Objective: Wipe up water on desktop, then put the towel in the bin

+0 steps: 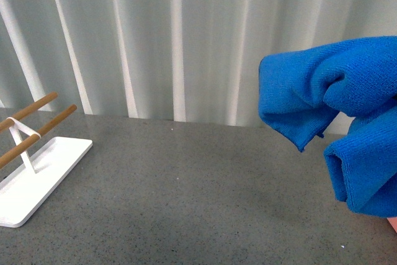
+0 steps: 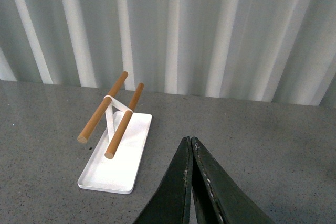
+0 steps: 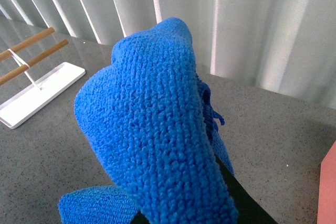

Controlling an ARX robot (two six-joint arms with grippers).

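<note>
Towel (image 1: pixel 347 91) is held bunched above the tabletop (image 1: pixel 186 203) at the right, clamped in the mostly hidden right fingers (image 3: pixel 241 203). Left fingers (image 2: pixel 178 182), pressed together and empty, are seen only in the left wrist view.

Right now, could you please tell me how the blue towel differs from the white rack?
The towel is blue, soft and bunched; the rack is white and rigid, with two wooden rods. The towel hangs above the desktop; the rack stands on it. In the front view the towel is right, the rack left.
</note>
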